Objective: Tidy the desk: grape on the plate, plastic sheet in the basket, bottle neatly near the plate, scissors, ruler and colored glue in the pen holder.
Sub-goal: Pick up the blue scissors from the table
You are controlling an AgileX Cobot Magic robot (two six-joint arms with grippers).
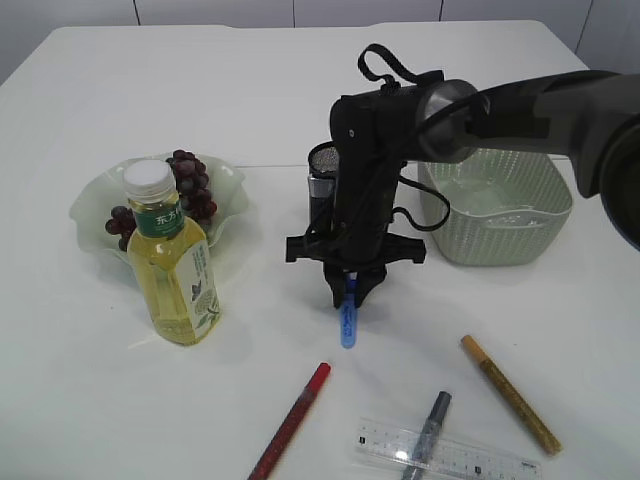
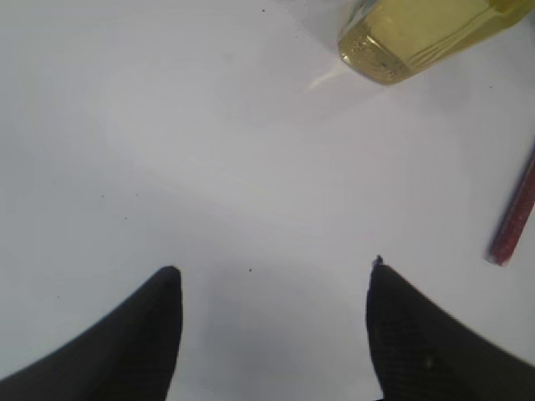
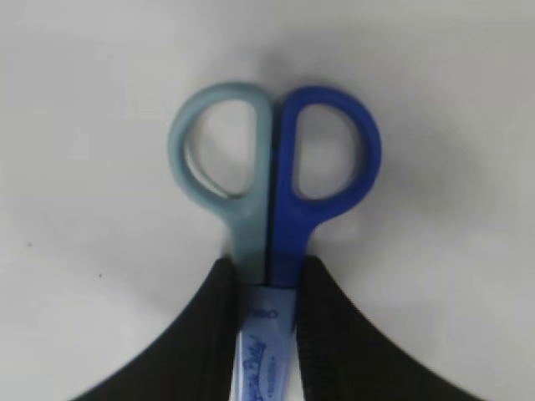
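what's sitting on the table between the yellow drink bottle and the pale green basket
In the exterior view, the black mesh pen holder and the right pincer, closed on blue-handled scissors, sit between the bottle and basket.

Scissors [image 3: 276, 167]: smooth plastic handles, slight sheen. Bottle [image 1: 173, 260]: clear glossy plastic, white cap. Basket [image 1: 497, 205]: pale green plastic, woven-look texture. Ruler [image 1: 445, 452]: transparent plastic. Plate [image 1: 225, 190]: translucent, glossy. Table [image 1: 520, 330]: white, matt, smooth. Right gripper [image 3: 267, 334] fingers [image 3: 322, 334]: black, ribbed.

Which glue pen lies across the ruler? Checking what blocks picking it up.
The grey glue pen; it crosses the ruler, while the red and gold ones lie apart.
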